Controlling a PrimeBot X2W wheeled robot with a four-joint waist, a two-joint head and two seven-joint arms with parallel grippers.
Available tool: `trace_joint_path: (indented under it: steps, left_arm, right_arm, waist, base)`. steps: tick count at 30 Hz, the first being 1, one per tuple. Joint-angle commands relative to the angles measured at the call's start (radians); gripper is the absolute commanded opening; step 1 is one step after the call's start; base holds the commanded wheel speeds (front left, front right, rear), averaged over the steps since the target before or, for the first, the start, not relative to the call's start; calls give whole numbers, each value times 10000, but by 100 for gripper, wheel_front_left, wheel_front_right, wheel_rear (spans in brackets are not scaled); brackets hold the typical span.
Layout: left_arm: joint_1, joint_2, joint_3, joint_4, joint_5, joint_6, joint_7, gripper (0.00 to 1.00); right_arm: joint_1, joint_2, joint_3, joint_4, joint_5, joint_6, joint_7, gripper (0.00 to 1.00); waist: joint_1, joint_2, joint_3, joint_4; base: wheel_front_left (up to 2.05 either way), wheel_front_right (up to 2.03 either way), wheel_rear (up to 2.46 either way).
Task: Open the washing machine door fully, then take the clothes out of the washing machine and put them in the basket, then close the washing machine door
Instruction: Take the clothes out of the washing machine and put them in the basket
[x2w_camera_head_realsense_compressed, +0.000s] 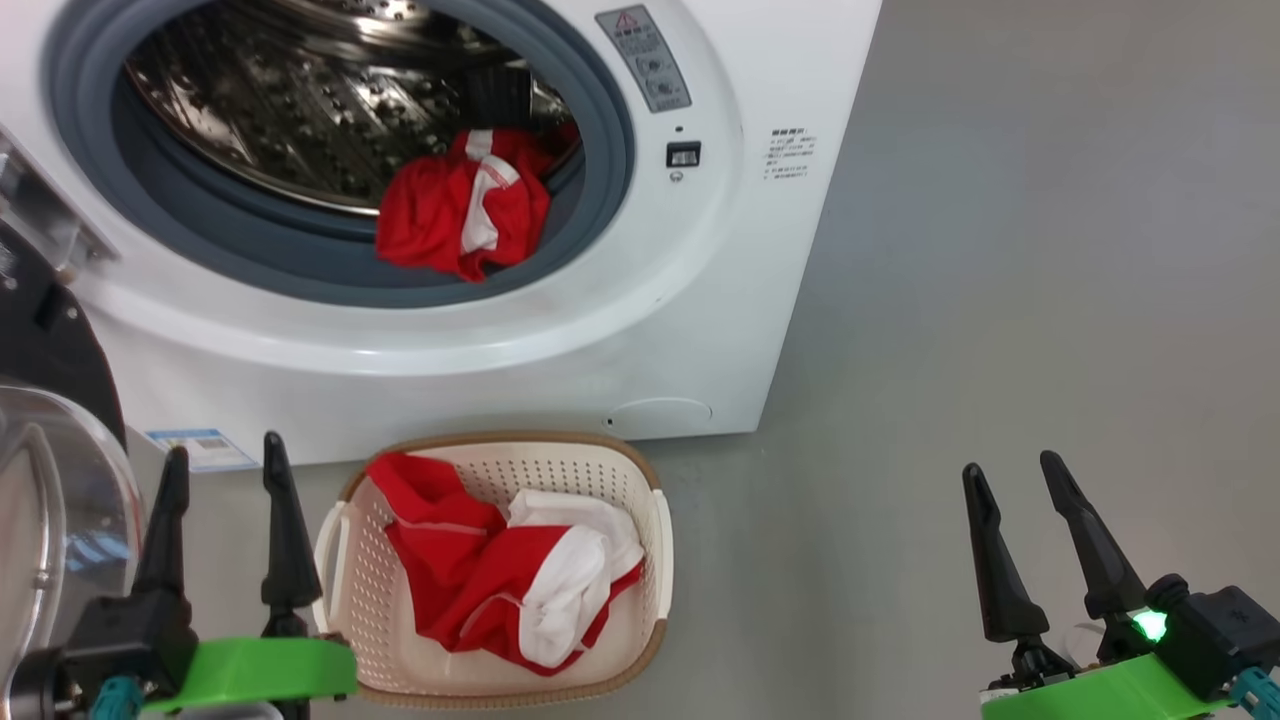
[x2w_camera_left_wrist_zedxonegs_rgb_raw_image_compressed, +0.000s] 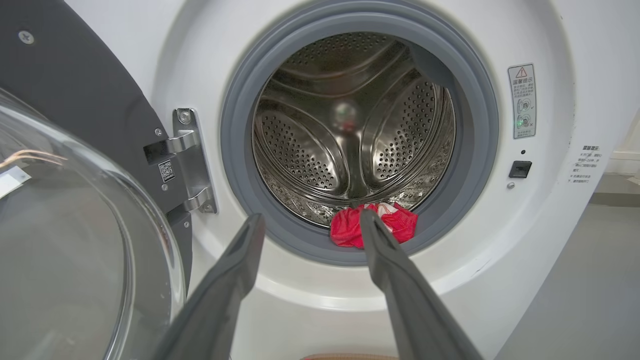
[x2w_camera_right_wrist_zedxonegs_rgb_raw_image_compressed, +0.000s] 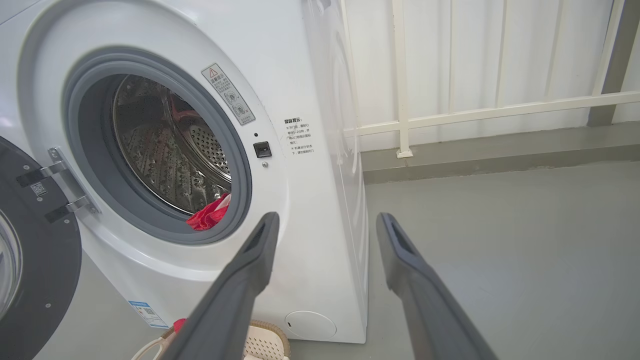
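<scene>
Nearest, the left gripper (x2w_camera_head_realsense_compressed: 225, 450) is hanging low at the left, its two fingers spread wide with nothing between them. The right gripper (x2w_camera_head_realsense_compressed: 1011, 465) is hanging at the right over bare floor (x2w_camera_head_realsense_compressed: 1000, 300), equally wide and equally empty. Between them, closer to the left one, the basket (x2w_camera_head_realsense_compressed: 655, 600) is sitting on the floor just in front of the washer (x2w_camera_head_realsense_compressed: 700, 330), and red and white clothes (x2w_camera_head_realsense_compressed: 480, 580) are lying crumpled inside it. At the far left the door (x2w_camera_head_realsense_compressed: 50, 350) is standing swung wide open, its glass bowl bulging just beside the left gripper.

Farther off, one red and white garment (x2w_camera_head_realsense_compressed: 460, 210) is lying at the lower right of the opening, draping from the drum (x2w_camera_head_realsense_compressed: 300, 90) onto the grey ring (x2w_camera_head_realsense_compressed: 600, 150). In the left wrist view the fingers are pointing toward it, one finger crossing in front of its edge. Deeper in, the drum is looking bare, though its near floor is hiding behind the ring, so something small may be lying there unseen.

The unloading step seems to be in hand and partly done: the door is open, some clothes are in the basket, and this garment is waiting. The next move is calling for the left gripper to reach far and up over the ring, close on a thick fold, lift it clear of the rubber, and bring it back near to release it over the basket. Only then is the door coming due for closing.
</scene>
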Motion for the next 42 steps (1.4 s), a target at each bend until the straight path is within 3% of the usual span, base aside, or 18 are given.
trace_joint_path:
  steps: [1,24,42]
  left_arm:
    - [-447,184,305,-228,-99,-47,-81,100]
    - [-3112,204,11,1641,-602,-818,-335,100]
    - [-6446,486,-15,4826,-1088,-1730,-348,100]
  right_arm:
    - [-311,-41,276,-277,86,16,-38,100]
    - [-1023,-41,408,-337,-145,16,-75,100]
    - [-1562,-41,632,-402,-268,16,-41,100]
  waist:
    - [0,0,245,-16]
    - [0,0,1856,-369]
    - [0,0,3147,-693]
  base:
    - [0,0,0]
    - [0,0,0]
    - [0,0,0]
